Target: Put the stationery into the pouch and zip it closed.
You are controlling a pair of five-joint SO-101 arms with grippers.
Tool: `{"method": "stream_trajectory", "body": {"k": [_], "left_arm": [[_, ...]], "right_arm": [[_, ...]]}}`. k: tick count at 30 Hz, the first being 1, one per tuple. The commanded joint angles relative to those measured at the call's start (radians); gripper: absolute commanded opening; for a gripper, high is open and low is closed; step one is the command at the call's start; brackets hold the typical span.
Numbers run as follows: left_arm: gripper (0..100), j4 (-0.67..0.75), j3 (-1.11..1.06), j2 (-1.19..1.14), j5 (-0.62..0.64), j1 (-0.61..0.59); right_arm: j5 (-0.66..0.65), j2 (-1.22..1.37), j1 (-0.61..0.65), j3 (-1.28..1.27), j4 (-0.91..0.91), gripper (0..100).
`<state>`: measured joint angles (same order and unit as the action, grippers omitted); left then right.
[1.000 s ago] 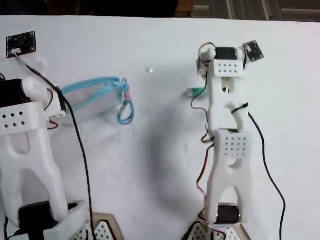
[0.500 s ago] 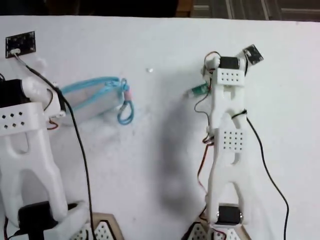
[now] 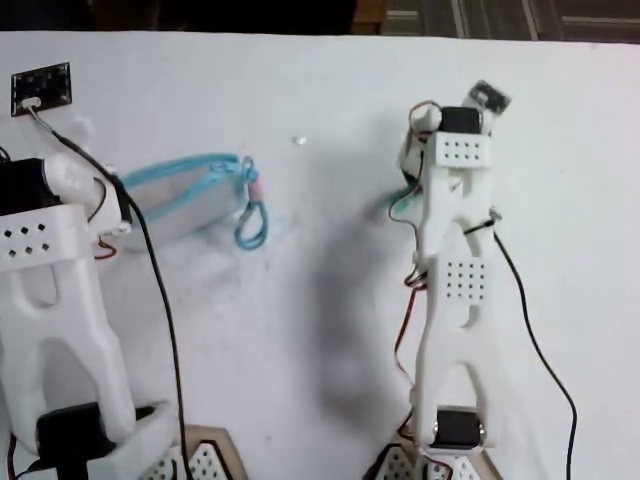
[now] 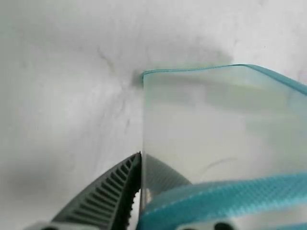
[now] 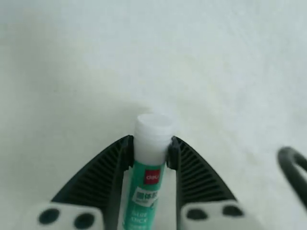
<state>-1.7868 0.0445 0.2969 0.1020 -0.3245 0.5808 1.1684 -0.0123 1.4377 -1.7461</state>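
Note:
A clear pouch (image 3: 180,200) with a teal zip band and a blue loop (image 3: 252,228) lies on the white table (image 3: 300,300), left of centre. My left gripper (image 3: 115,218) is shut on the pouch's left edge. In the left wrist view its ribbed fingers (image 4: 112,199) pinch the clear pouch wall (image 4: 216,129) beside the teal band (image 4: 225,196). My right gripper (image 5: 149,146) is shut on a green and white glue stick (image 5: 152,130), white cap pointing away. In the high view a sliver of the glue stick (image 3: 398,198) shows under the right arm (image 3: 450,250).
A small black board (image 3: 42,87) with a cable lies at the far left. A tiny white speck (image 3: 299,141) sits beyond the pouch. Both arm bases stand at the near edge. Open table lies between the pouch and the right arm.
The right arm's wrist has shifted right and towards me with the glue stick, which now is mostly hidden under it. The left arm and pouch have not moved.

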Motion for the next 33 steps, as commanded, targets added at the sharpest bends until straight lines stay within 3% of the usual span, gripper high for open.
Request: {"method": "stream_trajectory", "body": {"k": [1,11,20,28,33], "left_arm": [[2,0.003,0.006,0.010,-0.009,0.002],[2,0.003,0.006,0.010,-0.009,-0.001],[2,0.002,0.006,0.010,-0.006,0.001],[2,0.002,0.006,0.012,-0.008,0.002],[2,0.002,0.005,0.012,-0.008,0.002]], "right_arm": [[-0.052,-0.228,-0.002,-0.064,-0.027,1.5],[-0.109,-0.944,0.131,-0.939,-0.022,1.6],[-0.296,-1.405,0.217,-1.436,0.056,1.7],[-0.425,-1.778,0.384,-1.962,0.378,1.7],[-0.353,-1.986,0.466,-2.194,0.739,1.7]]}}
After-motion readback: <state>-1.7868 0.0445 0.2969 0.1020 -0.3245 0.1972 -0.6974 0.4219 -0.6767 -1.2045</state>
